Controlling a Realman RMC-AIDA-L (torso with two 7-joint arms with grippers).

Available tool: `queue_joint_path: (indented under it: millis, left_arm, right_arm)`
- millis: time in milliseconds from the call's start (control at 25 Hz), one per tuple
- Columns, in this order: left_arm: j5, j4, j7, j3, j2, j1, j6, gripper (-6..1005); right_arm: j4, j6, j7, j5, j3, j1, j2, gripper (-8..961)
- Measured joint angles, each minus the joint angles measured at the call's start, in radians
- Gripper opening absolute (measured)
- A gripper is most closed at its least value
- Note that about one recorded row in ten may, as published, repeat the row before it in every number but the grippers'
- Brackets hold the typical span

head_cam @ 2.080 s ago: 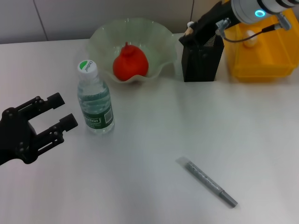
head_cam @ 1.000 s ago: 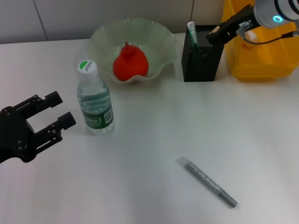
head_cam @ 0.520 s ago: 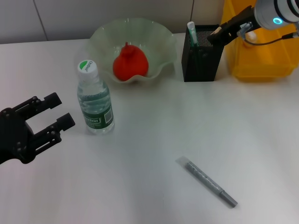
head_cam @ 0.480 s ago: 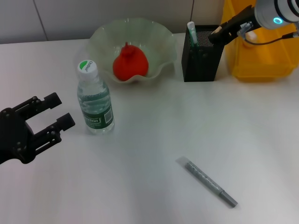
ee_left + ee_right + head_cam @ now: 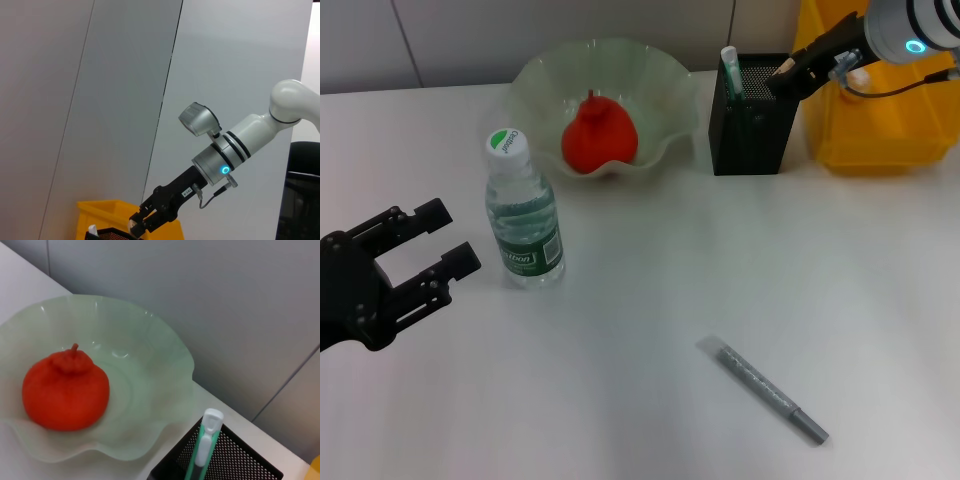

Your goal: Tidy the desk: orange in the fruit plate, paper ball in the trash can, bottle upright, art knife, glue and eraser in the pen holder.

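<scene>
One orange (image 5: 599, 137), one bottle (image 5: 523, 222), one pen holder (image 5: 751, 115), one trash can (image 5: 880, 115)

A white table (image 5: 650, 300) (matte, evenly lit) stands before a grey panelled wall (image 5: 520, 35).

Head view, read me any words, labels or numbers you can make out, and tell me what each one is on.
Green-topped white cap of the small clear plastic water bottle: white printing, too blurred to read.
Dark green label on that bottle: white lettering, too blurred to read.
Grey pen-shaped stick lying on the white table: no legible text.
Nothing else carries readable text.
</scene>
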Motion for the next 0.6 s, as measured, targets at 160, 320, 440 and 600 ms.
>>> queue_joint_path:
  millis: [160,320,440,600]
  left_arm:
    - [0.000,0.000,0.000,0.000,0.000,0.000,0.002,628]
    - [0.000,0.000,0.000,0.000,0.000,0.000,0.003,628]
    - [0.000,0.000,0.000,0.000,0.000,0.001,0.003,628]
    - [0.000,0.000,0.000,0.000,0.000,0.002,0.003,628]
  right_arm:
    - [0.000,0.013,-0.015,0.003,0.002,0.002,0.004,395]
    - [0.000,0.022,-0.015,0.003,0.002,0.007,0.005,402]
    - [0.001,0.034,-0.016,0.004,0.002,0.011,0.005,408]
    - [0.005,0.048,-0.016,0.004,0.003,0.015,0.006,416]
